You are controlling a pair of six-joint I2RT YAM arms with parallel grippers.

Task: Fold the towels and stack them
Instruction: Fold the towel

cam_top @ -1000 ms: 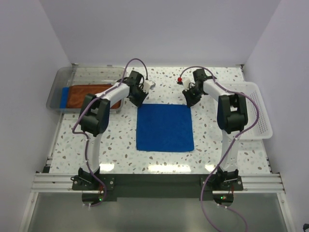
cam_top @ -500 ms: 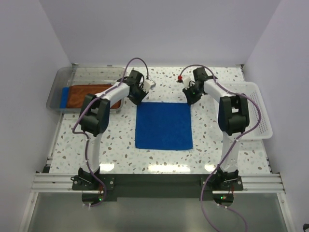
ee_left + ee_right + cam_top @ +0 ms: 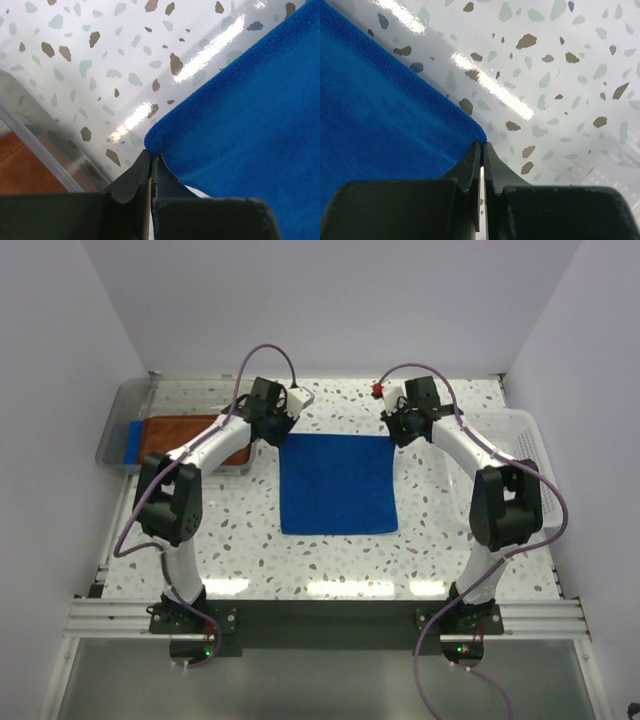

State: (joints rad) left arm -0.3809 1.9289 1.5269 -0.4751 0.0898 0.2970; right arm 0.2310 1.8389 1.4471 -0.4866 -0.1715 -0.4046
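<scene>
Blue towel (image 3: 337, 483): far edge lifted off desk, near part still on it (image 3: 240, 540).
Left pincer (image 3: 151, 156): clamped on far-left corner.
Right pincer (image 3: 482, 146): together at far-right corner, seemingly pinching it.

The royal-blue towel (image 3: 337, 485) at the table's centre is one solid colour with a fine terry nap. The table (image 3: 250, 540) is glossy white terrazzo, flecked brown, grey and pale green. At ten o'clock, the clear tray (image 3: 125, 402) shows a rust-brown towel (image 3: 185, 437) and a strip of bright blue cloth (image 3: 133, 440). At three o'clock the mesh basket (image 3: 535, 455) is white. The left arm (image 3: 210, 445) and right arm (image 3: 465, 445) are white with black joints and purple cables (image 3: 266, 348). The left gripper (image 3: 151, 155) and right gripper (image 3: 482, 146) are black. A small red spot (image 3: 377, 390) sits at twelve o'clock.
</scene>
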